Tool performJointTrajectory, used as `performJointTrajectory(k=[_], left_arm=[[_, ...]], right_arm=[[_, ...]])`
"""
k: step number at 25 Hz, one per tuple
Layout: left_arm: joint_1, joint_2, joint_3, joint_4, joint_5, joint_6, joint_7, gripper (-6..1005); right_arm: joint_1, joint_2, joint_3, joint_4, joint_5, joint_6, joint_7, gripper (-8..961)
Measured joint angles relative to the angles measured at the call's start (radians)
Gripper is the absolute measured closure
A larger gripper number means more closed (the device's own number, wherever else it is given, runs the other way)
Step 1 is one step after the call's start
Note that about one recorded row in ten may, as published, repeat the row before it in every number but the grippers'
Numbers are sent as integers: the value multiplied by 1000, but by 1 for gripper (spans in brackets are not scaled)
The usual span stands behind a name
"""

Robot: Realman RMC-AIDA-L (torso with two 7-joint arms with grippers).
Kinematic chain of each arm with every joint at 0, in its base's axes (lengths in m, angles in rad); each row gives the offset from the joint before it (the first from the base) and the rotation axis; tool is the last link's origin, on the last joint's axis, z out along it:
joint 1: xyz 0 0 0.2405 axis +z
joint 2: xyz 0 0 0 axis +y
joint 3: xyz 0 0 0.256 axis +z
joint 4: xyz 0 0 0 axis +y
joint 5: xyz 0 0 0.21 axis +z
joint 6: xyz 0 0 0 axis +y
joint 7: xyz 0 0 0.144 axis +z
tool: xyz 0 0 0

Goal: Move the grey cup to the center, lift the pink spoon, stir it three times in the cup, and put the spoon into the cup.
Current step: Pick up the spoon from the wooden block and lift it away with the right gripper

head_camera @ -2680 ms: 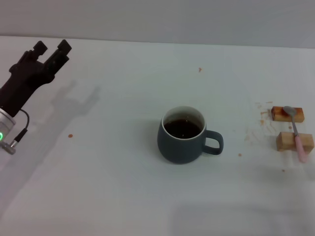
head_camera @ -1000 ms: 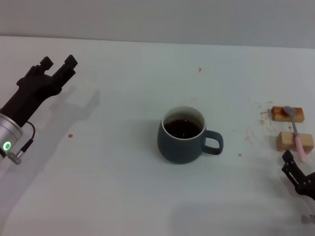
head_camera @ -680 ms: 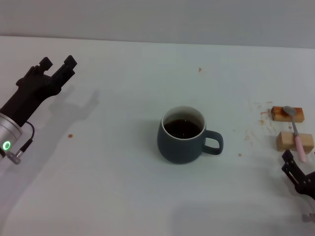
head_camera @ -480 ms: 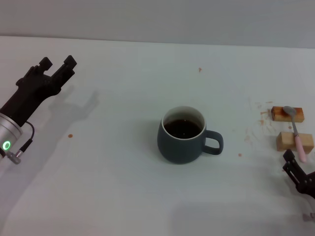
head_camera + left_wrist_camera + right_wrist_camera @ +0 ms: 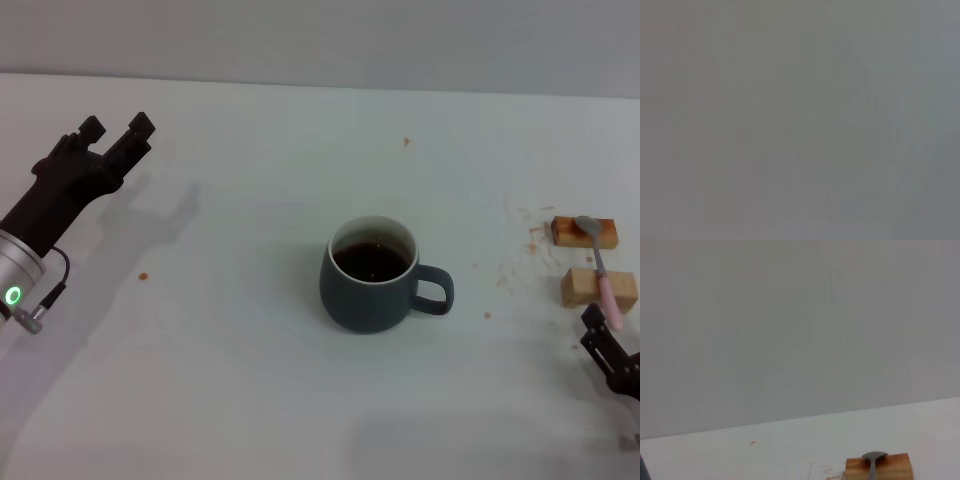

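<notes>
The grey cup (image 5: 368, 280) stands mid-table with dark liquid inside and its handle turned to the right. Far right, the pink spoon (image 5: 603, 272) lies across two tan wooden blocks, its metal bowl on the far block (image 5: 582, 233) and its pink handle on the near block (image 5: 596, 289). My right gripper (image 5: 606, 348) pokes in at the lower right edge, just in front of the spoon's handle and apart from it. Over the far left of the table my left gripper (image 5: 117, 126) is open and holds nothing. The right wrist view catches the spoon (image 5: 873, 459) bowl on a block (image 5: 879, 467).
Small orange crumbs and smears dot the white table (image 5: 250, 380) around the blocks and near the left arm. The left wrist view is a plain grey blur with nothing to tell apart.
The right gripper has come into view at the lower right and moved well down over the last second. The left arm settled lower early on, then held still. Cup and spoon have not moved.
</notes>
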Motion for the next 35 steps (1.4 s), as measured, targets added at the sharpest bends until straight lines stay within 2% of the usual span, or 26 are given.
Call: performJointTrajectory(k=[11, 31, 35], left_arm=[[3, -3, 0, 0, -1, 0, -4, 170], [7, -9, 0, -4, 0, 4, -9, 170], [10, -10, 0, -4, -1, 6, -9, 170]], right_arm=[[0, -1, 4, 6, 0, -9, 4, 146], [3, -3, -10, 1, -11, -12, 5, 319], [4, -3, -10, 1, -10, 0, 8, 512]])
